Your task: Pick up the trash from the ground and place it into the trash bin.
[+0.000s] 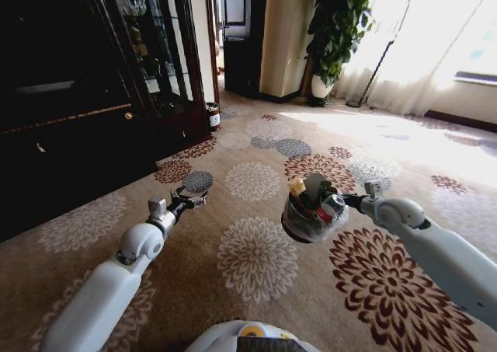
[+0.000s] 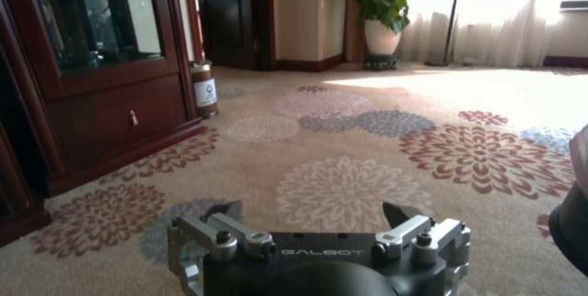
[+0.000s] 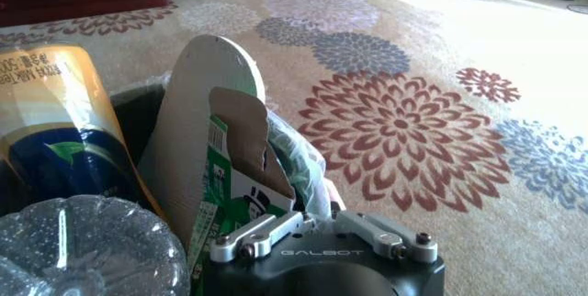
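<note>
A beige carpet patterned with large round flower medallions in cream, grey and dark red point(image 1: 256, 259) covers the floor of the room, with a tall dark wooden cabinet with glass doors point(image 1: 93, 88) along the robot's left side and a leafy green plant in a white pot point(image 1: 335, 33) standing near sheer curtains at the far end. A small cylindrical container with a white label point(image 1: 212, 116) stands on the carpet just beside the cabinet's corner. The robot's two white arms reach forward over the carpet. At the end of the right arm hangs the small round dark trash bin with a crinkled grey plastic liner point(image 1: 311, 218), raised above the floor and packed with trash: a yellow-and-blue packet point(image 3: 55, 131), a green-and-white flattened cardboard carton point(image 3: 220, 179), and a clear plastic bottle with a red band, whose dimpled base faces the wrist camera point(image 3: 87, 248). The right pincer point(image 3: 317, 224) is pressed together on the bin's lined rim, its metal fingers closed against the liner next to the carton. The left pincer point(image 2: 312, 217) hangs low above the carpet to the robot's left, well apart from the bin, with its dark fingertips point(image 2: 397, 212) spread wide and nothing between them.
</note>
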Available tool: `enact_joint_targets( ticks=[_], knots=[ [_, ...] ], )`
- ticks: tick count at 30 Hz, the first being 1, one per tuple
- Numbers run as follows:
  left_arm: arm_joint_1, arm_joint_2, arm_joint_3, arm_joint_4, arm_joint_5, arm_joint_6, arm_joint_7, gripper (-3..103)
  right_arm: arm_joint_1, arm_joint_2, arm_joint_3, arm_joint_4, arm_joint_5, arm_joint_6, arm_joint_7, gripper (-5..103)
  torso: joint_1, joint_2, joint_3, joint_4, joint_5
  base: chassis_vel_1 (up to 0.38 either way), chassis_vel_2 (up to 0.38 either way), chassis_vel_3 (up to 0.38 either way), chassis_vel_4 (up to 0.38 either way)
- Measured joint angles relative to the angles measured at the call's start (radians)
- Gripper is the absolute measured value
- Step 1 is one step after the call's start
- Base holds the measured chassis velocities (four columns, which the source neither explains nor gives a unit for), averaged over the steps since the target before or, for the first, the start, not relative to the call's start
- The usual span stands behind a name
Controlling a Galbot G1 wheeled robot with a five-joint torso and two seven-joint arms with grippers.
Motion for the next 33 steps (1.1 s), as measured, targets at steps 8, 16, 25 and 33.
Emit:
enact_joint_targets(
  ticks=[8, 16, 25, 33],
  knots=[
    [0.126, -0.028, -0.126, -0.064, 0.036, -0.049, 0.027, 100, -0.093, 0.062, 0.182, 0.046, -0.034, -0.013, -0.002, 1, 0.0, 0.0, 0.0, 0.0013, 0.0002, 0.0, 0.0, 0.0, 0.0],
    [0.117, -0.031, -0.084, -0.114, 0.028, -0.033, -0.018, 100, -0.191, 0.078, 0.259, 0.046, -0.112, 0.046, -0.001, 1, 0.0, 0.0, 0.0, -0.0001, 0.0005, 0.027, -0.038, -0.035, 0.031],
    [0.127, -0.026, -0.063, -0.136, 0.027, -0.039, -0.048, 100, -0.281, 0.083, 0.323, 0.031, -0.133, 0.091, -0.001, 1, 0.0, 0.0, 0.0, 0.0009, 0.0002, 0.14, -0.213, -0.149, 0.229],
    [0.125, -0.035, -0.027, -0.159, 0.035, -0.031, -0.074, 100, -0.348, 0.084, 0.36, 0.053, -0.135, 0.111, 0.0, 1, 0.0, 0.0, 0.0, 0.0005, -0.0002, 0.183, -0.311, -0.202, 0.276]
  ],
)
